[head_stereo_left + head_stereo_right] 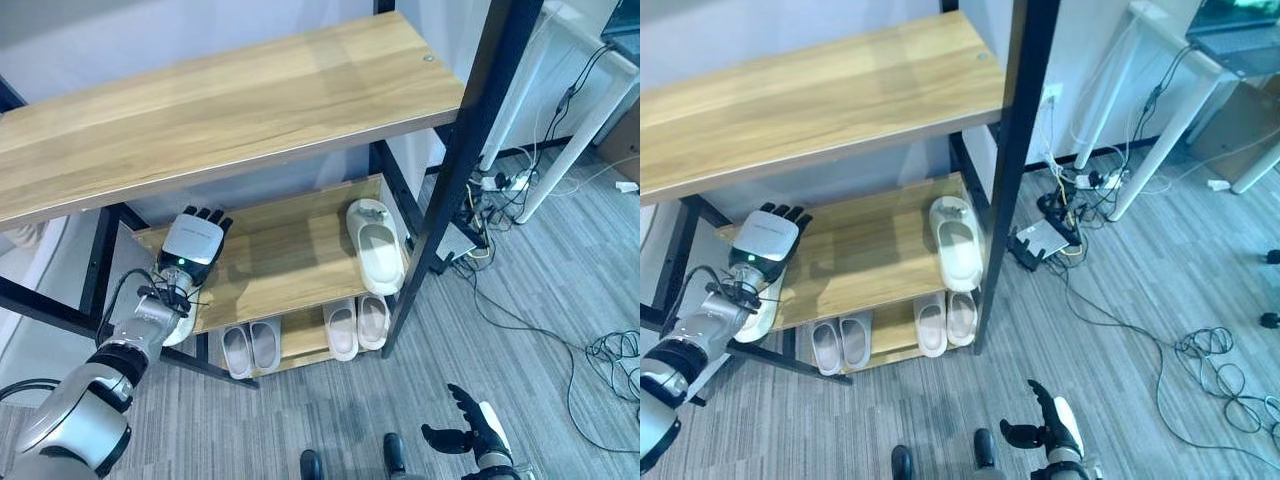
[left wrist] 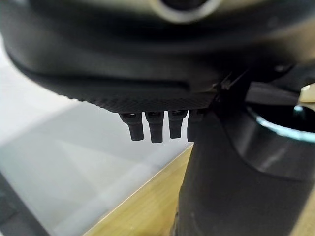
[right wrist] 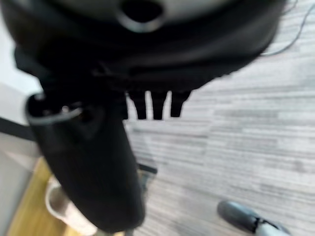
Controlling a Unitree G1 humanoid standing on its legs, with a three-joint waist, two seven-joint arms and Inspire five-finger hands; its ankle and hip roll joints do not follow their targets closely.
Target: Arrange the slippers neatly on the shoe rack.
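The wooden shoe rack (image 1: 280, 260) has black posts. A cream slipper (image 1: 378, 245) lies at the right end of its middle shelf. At that shelf's left end my left hand (image 1: 195, 240) is stretched palm down with straight fingers (image 2: 147, 128), and part of a second white slipper (image 1: 760, 315) shows under its wrist at the shelf's front edge. Whether the hand touches that slipper is hidden. Two pairs of slippers (image 1: 250, 348) (image 1: 357, 325) stand on the bottom shelf. My right hand (image 1: 470, 425) hangs open low over the floor, holding nothing.
A black rack post (image 1: 450, 170) rises at the front right, and the top shelf (image 1: 220, 100) overhangs the middle one. Cables and a power strip (image 1: 500, 185) lie on the grey carpet to the right, by white table legs (image 1: 560, 150).
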